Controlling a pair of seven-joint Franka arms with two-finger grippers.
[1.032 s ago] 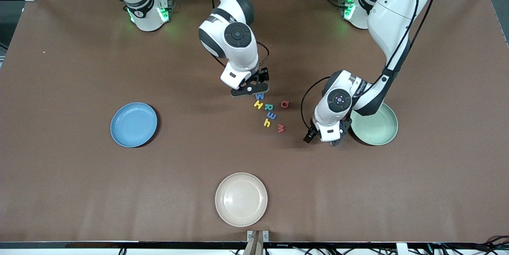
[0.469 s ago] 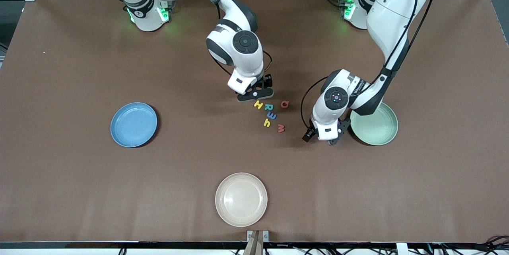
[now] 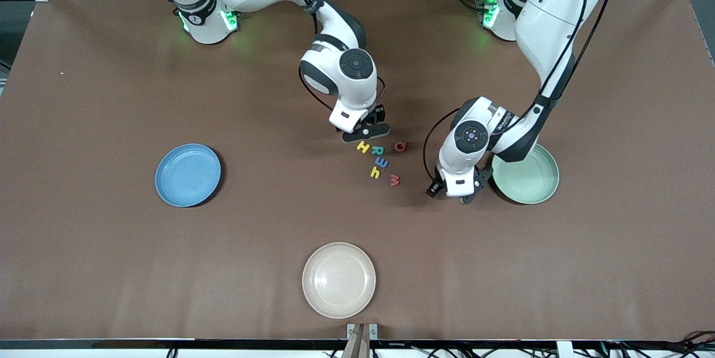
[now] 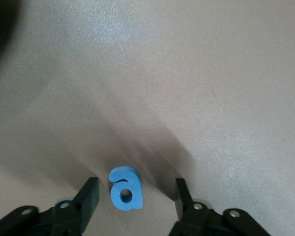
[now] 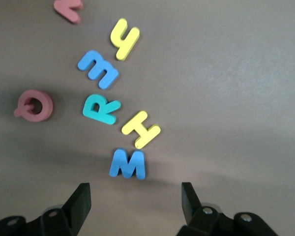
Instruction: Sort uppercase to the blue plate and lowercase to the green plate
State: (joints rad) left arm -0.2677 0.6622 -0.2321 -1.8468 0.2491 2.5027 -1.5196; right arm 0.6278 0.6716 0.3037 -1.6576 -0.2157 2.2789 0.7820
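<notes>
Brown table (image 3: 111, 263), blue plate (image 3: 188, 175), green plate (image 3: 528, 179) (w/o letters)

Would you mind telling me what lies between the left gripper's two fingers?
The blue a lies between the left gripper's open fingers, touching neither, in the left wrist view.

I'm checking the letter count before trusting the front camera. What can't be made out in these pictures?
- Blue W: hidden in the front view under the right hand; only the right wrist view shows it.
- Blue a: hidden in the front view under the left hand; only the left wrist view shows it.
- Green plate: the left arm covers part of its rim.
</notes>
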